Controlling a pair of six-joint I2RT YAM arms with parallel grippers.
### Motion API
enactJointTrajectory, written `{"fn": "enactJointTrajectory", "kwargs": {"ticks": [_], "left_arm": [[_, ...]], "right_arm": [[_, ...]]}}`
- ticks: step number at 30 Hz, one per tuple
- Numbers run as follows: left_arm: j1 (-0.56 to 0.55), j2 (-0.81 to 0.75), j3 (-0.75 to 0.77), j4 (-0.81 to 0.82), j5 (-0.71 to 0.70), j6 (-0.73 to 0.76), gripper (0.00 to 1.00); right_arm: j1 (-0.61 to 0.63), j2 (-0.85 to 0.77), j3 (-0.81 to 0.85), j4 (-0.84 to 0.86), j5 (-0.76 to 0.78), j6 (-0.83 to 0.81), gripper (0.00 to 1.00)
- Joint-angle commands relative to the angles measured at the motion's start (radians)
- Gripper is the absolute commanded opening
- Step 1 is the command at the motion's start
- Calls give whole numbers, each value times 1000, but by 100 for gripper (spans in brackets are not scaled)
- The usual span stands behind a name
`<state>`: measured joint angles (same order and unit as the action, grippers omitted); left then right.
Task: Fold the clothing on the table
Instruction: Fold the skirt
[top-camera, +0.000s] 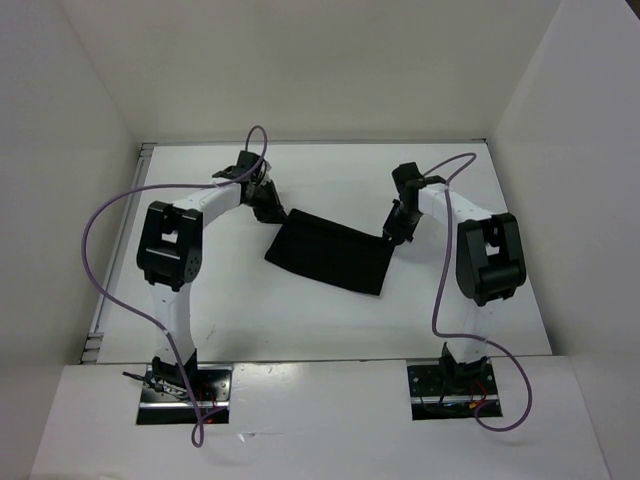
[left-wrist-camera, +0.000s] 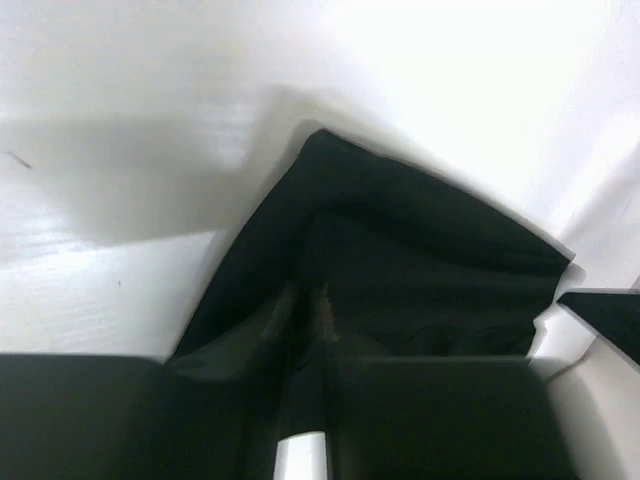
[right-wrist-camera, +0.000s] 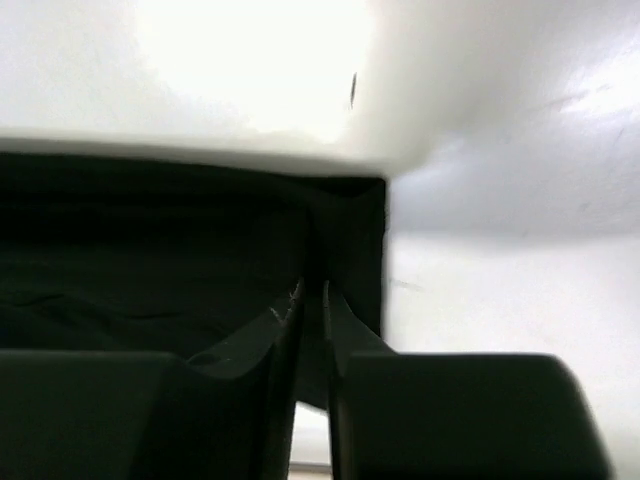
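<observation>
The black clothing (top-camera: 330, 255) lies as a flat, tilted rectangle in the middle of the white table (top-camera: 330, 180). My left gripper (top-camera: 272, 213) is at its far left corner. In the left wrist view the fingers (left-wrist-camera: 305, 295) stand almost together, pinching a raised ridge of the clothing (left-wrist-camera: 420, 260). My right gripper (top-camera: 392, 236) is at the far right corner. Seen from the right wrist, its fingers (right-wrist-camera: 312, 290) leave only a thin slit with the clothing's (right-wrist-camera: 150, 250) corner edge between them.
White walls (top-camera: 90, 120) enclose the table on three sides. A metal rim (top-camera: 108, 300) runs along the left edge. Purple cables (top-camera: 105, 215) loop off both arms. The arm bases (top-camera: 185, 392) sit at the near edge.
</observation>
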<state>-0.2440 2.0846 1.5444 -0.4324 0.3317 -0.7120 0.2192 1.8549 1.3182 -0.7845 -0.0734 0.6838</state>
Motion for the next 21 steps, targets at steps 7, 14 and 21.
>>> {"fn": "enactJointTrajectory", "kwargs": {"ticks": [7, 14, 21], "left_arm": [[20, -1, 60, 174, -2, -21, 99], [55, -84, 171, 159, 93, 0, 99], [11, -259, -148, 293, 283, -20, 99]], "right_arm": [[-55, 55, 217, 54, 98, -65, 39], [-101, -9, 290, -15, 72, -87, 43], [-101, -203, -80, 65, -86, -55, 53]]}}
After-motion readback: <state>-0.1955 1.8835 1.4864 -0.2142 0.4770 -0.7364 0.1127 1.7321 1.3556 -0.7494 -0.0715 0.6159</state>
